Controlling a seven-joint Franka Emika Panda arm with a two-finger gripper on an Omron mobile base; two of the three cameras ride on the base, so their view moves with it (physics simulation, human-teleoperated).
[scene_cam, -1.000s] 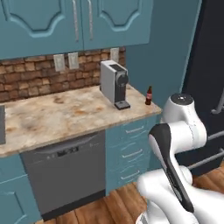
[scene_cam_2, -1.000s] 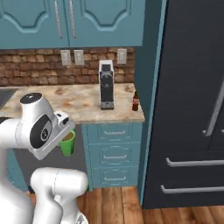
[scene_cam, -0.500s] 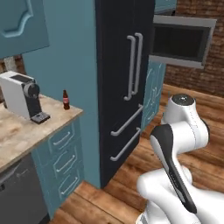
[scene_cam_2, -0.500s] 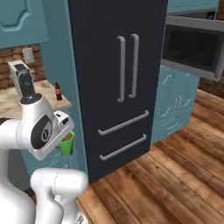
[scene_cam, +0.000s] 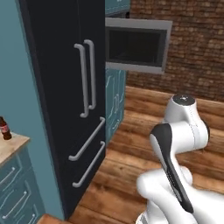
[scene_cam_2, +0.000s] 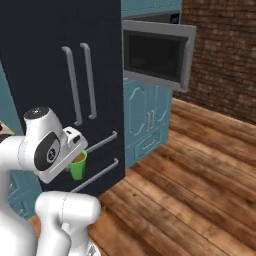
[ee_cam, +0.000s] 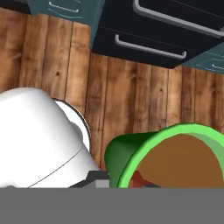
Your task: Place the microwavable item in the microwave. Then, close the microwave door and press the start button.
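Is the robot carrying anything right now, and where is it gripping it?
Yes, a green cup of brown liquid, carried upright beside the arm. The gripper is shut on it near the rim, though the exact contact spot is hidden.

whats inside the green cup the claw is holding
Brown liquid fills the green cup almost to its rim, seen in the hand view. The cup's bottom and anything below the liquid's surface is covered, and the view's lower edge cuts off part of the cup.

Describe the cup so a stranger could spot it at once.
Start at the tall black fridge and look in front of its lower drawers, by the white robot arm. The cup hangs there under the arm's tool: small, bright green, tapered, filled with brown liquid.
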